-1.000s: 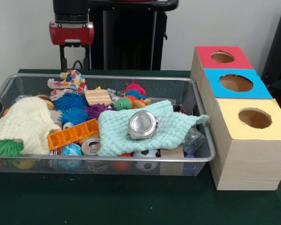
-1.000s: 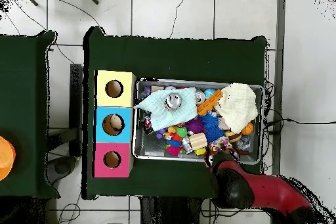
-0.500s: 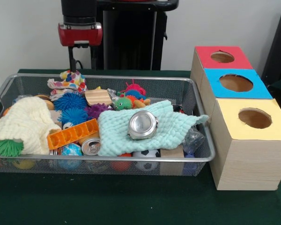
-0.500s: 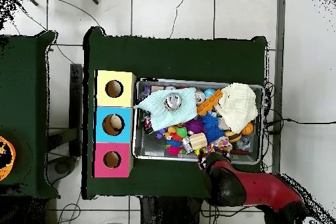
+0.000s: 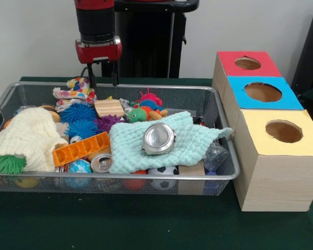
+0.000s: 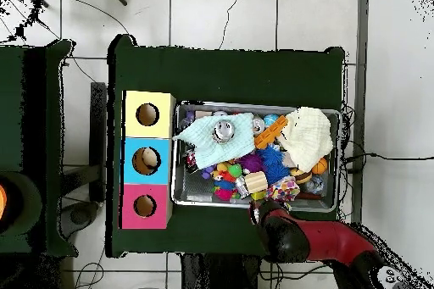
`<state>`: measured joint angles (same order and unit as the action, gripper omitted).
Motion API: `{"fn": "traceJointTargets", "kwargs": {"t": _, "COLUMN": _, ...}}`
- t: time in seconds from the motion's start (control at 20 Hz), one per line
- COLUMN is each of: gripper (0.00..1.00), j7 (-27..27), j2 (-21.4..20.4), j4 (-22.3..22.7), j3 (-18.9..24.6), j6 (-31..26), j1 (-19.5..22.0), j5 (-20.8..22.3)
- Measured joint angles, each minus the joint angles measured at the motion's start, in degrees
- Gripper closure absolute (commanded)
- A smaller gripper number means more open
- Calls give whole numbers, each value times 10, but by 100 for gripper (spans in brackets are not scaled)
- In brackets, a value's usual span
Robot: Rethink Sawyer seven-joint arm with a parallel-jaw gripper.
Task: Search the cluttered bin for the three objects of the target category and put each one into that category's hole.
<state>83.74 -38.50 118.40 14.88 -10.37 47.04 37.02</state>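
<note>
gripper open over bin far edge | metal tin on green cloth

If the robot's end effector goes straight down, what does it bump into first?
Probably the bin's far rim, which seems to sit under the end effector; depth is unclear, so it might meet the wooden block instead.

boxes topped red, blue, yellow; mint cloth, cream cloth, orange tray, blue spiky balls.

We are seeing a wire-mesh metal bin holding a nubby mint cloth and a shiny metal tin. We are also noting matt, pale wooden boxes topped with coloured paper.
</note>
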Motion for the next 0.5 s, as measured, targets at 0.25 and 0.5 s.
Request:
{"fn": "traceJointTargets", "kwargs": {"t": 0.25, "gripper": 0, "j7": 0, "j2": 7, "j4": -6, "j3": -11, "j6": 2, "j1": -11, "j5": 11}}
{"fn": "traceJointTargets", "kwargs": {"t": 0.5, "gripper": 0, "j7": 0, "j2": 4, "j4": -9, "j3": -19, "j6": 2, "j1": -25, "j5": 18}}
